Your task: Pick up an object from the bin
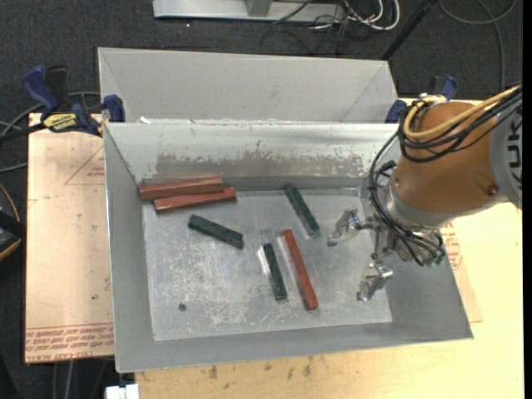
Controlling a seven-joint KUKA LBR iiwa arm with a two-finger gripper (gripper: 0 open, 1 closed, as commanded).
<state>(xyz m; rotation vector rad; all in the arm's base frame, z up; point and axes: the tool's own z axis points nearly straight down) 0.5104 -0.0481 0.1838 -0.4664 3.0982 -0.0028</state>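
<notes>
No legible text, label, brand or number on the bars or the tray

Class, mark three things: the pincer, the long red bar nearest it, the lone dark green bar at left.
pincer (349, 264), camera view, midway between its fingertips
long red bar (298, 269), camera view, its middle
lone dark green bar (215, 230), camera view, its middle
</notes>
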